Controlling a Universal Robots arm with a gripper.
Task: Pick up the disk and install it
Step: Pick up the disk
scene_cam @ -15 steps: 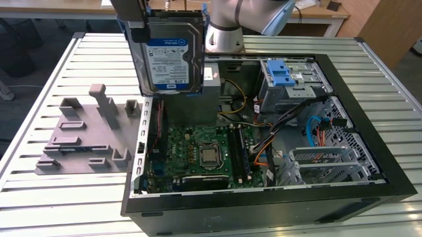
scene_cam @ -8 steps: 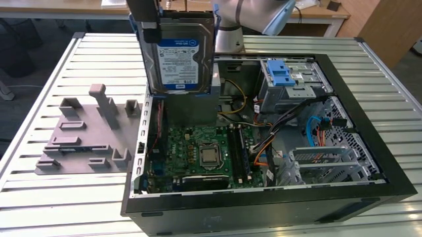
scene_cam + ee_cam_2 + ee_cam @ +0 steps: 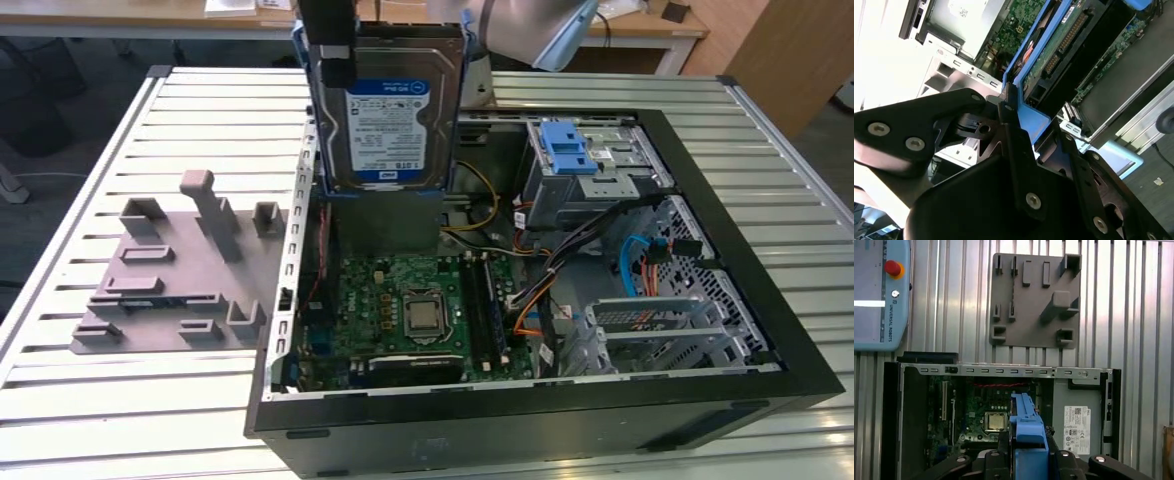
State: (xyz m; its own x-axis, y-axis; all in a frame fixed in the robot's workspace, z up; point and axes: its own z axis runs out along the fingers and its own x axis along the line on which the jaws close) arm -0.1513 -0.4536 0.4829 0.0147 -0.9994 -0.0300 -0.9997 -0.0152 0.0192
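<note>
Holding disk [image 3: 387, 110] upright above case [image 3: 534, 425]

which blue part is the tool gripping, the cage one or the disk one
The bracket framing the disk, clamped in the tool above the case; the latch on the cage sits apart.

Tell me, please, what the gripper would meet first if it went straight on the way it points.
Probably the motherboard beside the processor socket: the gripper points down into the case with the disk leading, though depth is unclear.
</note>
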